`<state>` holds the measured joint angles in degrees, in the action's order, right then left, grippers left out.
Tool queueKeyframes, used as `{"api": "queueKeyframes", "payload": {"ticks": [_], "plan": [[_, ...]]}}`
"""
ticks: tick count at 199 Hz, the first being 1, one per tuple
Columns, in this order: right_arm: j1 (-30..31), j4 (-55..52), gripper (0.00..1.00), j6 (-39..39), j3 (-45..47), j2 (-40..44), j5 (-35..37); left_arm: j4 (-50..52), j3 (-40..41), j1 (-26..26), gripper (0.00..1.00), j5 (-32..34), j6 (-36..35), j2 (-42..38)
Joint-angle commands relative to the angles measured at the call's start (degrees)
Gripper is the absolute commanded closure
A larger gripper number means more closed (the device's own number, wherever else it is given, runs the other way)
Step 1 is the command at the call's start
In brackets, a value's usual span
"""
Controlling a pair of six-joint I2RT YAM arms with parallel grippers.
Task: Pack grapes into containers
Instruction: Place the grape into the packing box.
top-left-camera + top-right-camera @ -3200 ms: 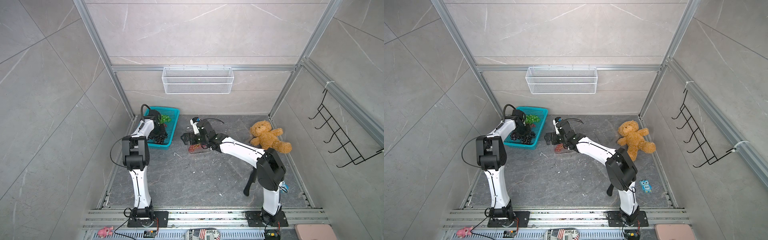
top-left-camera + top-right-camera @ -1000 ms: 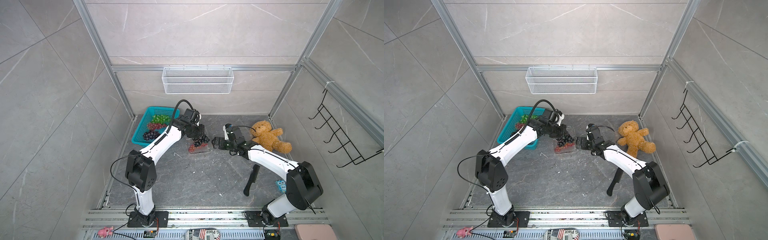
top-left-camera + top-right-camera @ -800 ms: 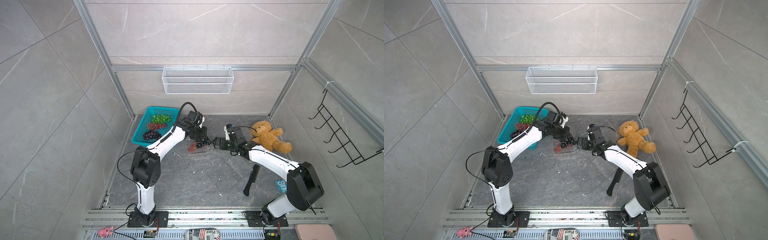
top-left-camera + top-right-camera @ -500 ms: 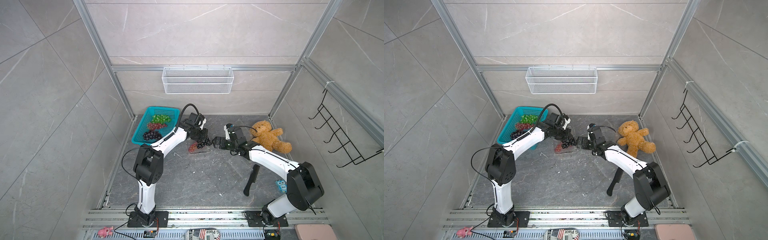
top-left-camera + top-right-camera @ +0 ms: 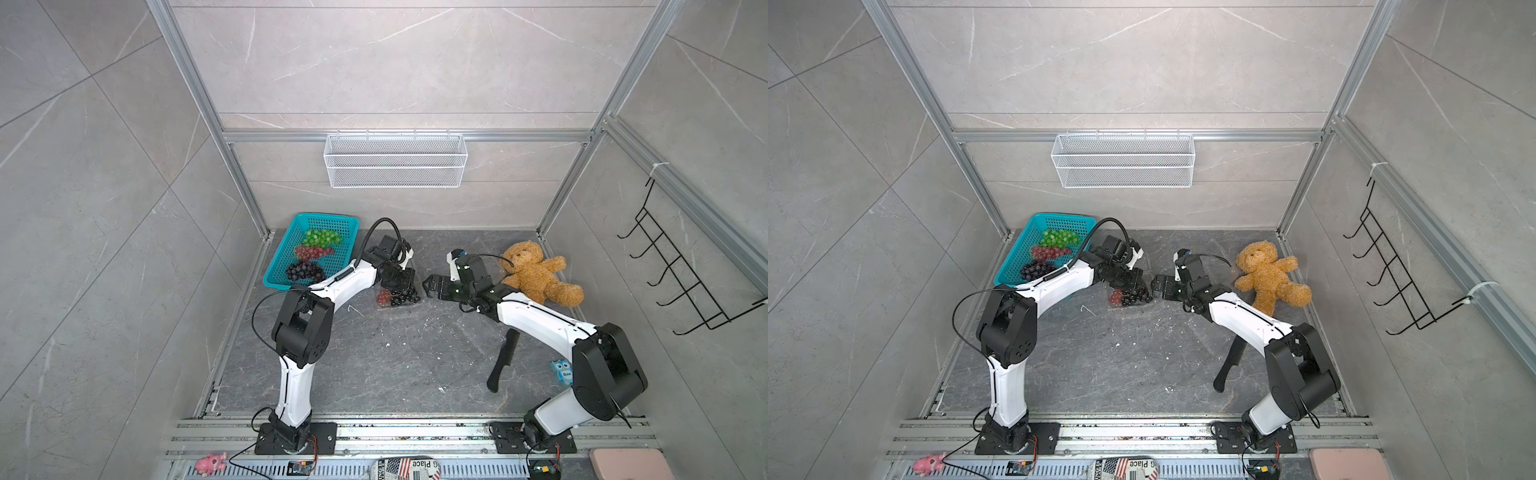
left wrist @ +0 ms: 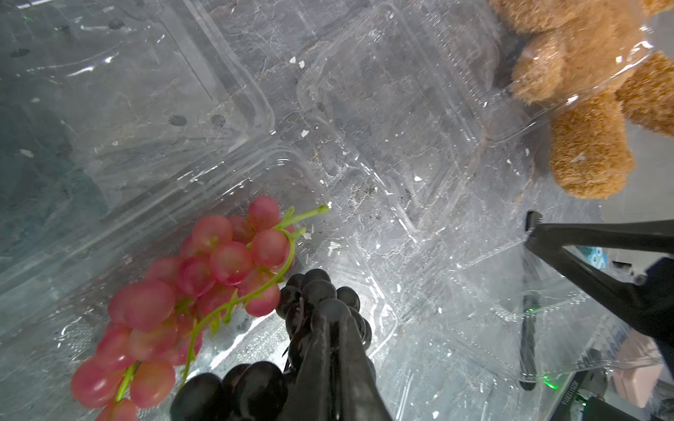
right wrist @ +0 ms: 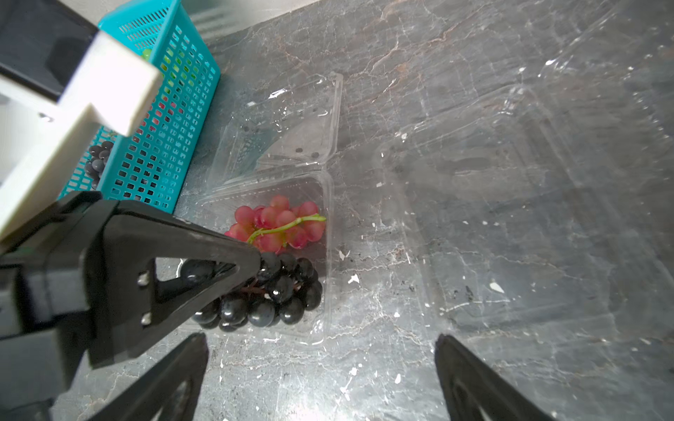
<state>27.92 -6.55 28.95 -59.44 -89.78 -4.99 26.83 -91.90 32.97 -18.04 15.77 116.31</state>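
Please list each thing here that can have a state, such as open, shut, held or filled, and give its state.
Left gripper: shut on the dark bunch.
Right gripper: open, holding nothing.
Dark bunch: gripped, inside the first box.
Red bunch: lying loose in the first box.
First box: lid open, two bunches inside.
Second box: lid open, empty.
Basket: holds three other bunches.

Both top views bright, even, sharp, brightest at 12 o'clock; shadows soft. Wrist views show white glare on the containers.
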Motion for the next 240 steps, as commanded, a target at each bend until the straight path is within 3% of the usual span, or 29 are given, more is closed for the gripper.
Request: {"api": "queueKeyframes", "payload": {"ticks": [1,36,83,134,145,155,207,240], "plan": [[-0.14,1.21,0.01,0.82,0.73,-0.92,-0.89,1.26,-1.57,-0.45,0.95,1.21,-2.56,1.49],[-0.14,1.63,0.00,0.99,1.16,-0.95,-1.06,3.62,-3.22,-0.78,0.83,2.21,-3.08,2.64],[-0.15,1.94,0.00,0.99,1.61,-0.92,-0.98,5.63,-4.19,-0.76,0.55,2.88,-3.02,0.84],[-0.15,2.83,0.00,1.45,1.97,-1.34,-1.31,7.52,-4.66,-1.64,0.38,6.15,-3.20,-2.75],[-0.14,3.16,0.01,1.53,1.87,-1.79,-1.62,7.62,-4.33,-2.18,0.28,6.78,-3.20,-3.96],[-0.06,3.42,0.01,1.60,1.74,-2.26,-2.11,7.69,-3.80,-2.73,0.01,8.23,-2.98,-5.25],[0.27,4.91,0.14,2.75,-0.78,-7.91,-3.42,1.41,4.26,-7.06,0.00,12.40,2.41,-12.00],[1.37,2.90,0.24,3.32,-4.54,-12.89,-1.40,0.42,5.27,-8.58,0.00,10.67,7.77,-9.91]]}}
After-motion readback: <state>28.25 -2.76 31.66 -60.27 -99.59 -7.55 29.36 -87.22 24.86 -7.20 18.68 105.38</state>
